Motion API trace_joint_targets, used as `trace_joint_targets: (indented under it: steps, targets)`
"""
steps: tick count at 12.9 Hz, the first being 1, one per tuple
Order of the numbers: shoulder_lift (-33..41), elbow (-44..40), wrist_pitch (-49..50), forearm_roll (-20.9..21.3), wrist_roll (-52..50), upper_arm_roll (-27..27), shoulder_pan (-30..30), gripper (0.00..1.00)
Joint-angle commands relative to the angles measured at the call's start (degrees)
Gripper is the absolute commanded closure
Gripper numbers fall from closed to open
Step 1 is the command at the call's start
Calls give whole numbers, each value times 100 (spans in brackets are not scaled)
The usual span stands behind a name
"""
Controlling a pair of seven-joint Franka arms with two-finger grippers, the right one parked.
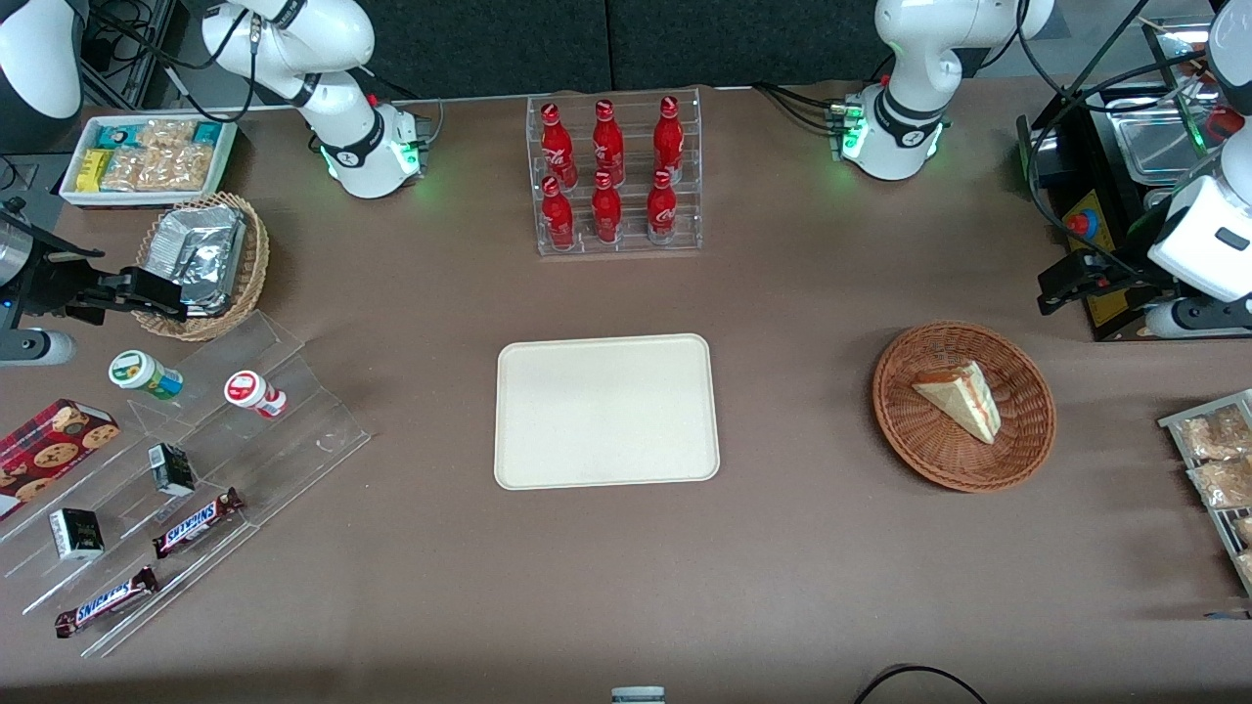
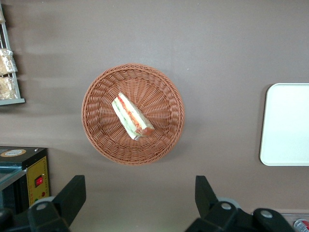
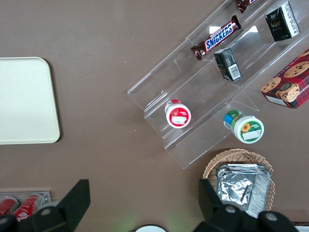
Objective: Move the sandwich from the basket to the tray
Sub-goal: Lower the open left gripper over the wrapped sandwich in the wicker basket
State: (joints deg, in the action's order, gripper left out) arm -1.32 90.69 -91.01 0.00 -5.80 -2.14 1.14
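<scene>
Sandwich [image 2: 132, 116] lies loose in basket [image 2: 133, 114], right of frame in front view; gripper [image 2: 140, 193] released, high above. I'd worry about crushing the soft wedge or it slipping short of the tray [image 1: 606, 411].

Cream tray [image 3: 24, 101] well apart from clear stepped stand [image 3: 212, 92], Snickers bar [image 3: 216, 37], foil-filled basket [image 3: 240, 181]

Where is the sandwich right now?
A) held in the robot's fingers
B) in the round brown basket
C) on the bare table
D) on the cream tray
B: the sandwich lies in the basket, the tray holds nothing, and the gripper hangs above the basket with its fingers open and holding nothing.
</scene>
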Motion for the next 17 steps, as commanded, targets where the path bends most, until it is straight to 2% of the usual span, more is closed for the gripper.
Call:
trace_joint_targets:
  steps: [1, 8, 10, 17]
  targets:
    - [-43, -148, 241, 78, 79, 3, 105, 0]
    - [-254, 132, 102, 88, -122, 108, -8, 0]
    - [-342, 317, -126, 79, -638, 144, -175, 0]
    - [-316, 1915, -2067, 88, -2810, 152, -237, 0]
